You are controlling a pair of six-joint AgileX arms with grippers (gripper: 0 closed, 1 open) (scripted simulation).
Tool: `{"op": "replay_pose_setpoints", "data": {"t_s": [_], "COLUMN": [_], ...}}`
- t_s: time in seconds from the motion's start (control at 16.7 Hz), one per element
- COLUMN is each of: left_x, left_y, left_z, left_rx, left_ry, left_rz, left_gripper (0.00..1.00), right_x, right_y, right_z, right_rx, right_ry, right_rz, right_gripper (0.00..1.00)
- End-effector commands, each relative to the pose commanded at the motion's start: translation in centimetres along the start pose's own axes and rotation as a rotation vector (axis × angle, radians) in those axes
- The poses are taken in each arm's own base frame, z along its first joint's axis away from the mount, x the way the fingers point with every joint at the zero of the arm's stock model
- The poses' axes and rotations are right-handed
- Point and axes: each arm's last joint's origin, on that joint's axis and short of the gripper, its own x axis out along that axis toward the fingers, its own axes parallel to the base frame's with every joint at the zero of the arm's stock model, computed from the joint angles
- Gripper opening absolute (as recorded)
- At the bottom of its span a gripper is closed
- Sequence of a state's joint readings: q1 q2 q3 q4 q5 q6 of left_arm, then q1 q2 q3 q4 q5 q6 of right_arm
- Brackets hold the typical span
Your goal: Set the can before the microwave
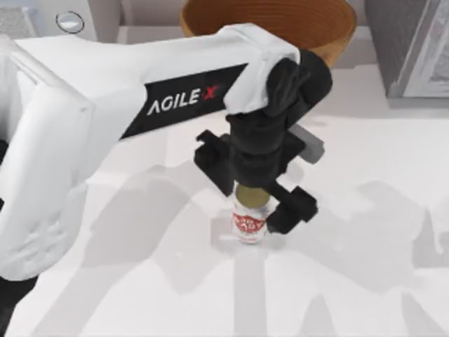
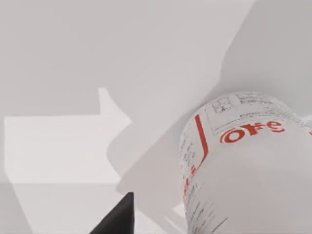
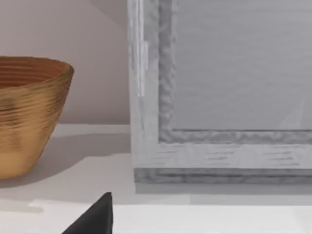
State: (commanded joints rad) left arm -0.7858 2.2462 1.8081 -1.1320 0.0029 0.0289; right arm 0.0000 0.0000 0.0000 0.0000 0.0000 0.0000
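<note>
The can [image 1: 250, 223] stands upright on the white table, a little right of the middle, with a white label, red lettering and a dull gold top. My left gripper [image 1: 254, 191] hangs straight over it, open, one black finger on each side of the can. In the left wrist view the can [image 2: 243, 165] looms very close, standing on the table. The microwave [image 1: 98, 15] sits at the far left back corner, one round silver knob showing, well away from the can. A dark part of my right gripper [image 3: 95, 219] faces the back right of the table.
A ribbed brown bowl [image 1: 330, 31] stands at the back centre, just behind my left arm. A dark grey speckled box with a pale framed panel [image 1: 410, 49] fills the back right corner. Bare table lies ahead of the microwave and along the front.
</note>
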Motion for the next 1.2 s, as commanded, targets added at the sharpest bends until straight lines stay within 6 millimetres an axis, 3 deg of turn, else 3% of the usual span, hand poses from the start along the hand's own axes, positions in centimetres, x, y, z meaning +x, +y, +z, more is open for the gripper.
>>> {"op": "replay_pose_setpoints", "data": {"t_s": [0.54, 1.2], "left_x": [0.0, -0.56], "left_y": [0.0, 0.06], "left_z": [0.0, 0.05], "left_rx": [0.0, -0.001], "left_ry": [0.0, -0.003], "left_rz": [0.0, 0.0], "left_gripper": [0.02, 0.0], "right_x": [0.0, 0.0], "right_y": [0.0, 0.0], "right_z": [0.0, 0.0], "right_rx": [0.0, 0.0], "right_ry": [0.0, 0.0], "right_rz": [0.0, 0.0], "right_gripper": [1.0, 1.0]}}
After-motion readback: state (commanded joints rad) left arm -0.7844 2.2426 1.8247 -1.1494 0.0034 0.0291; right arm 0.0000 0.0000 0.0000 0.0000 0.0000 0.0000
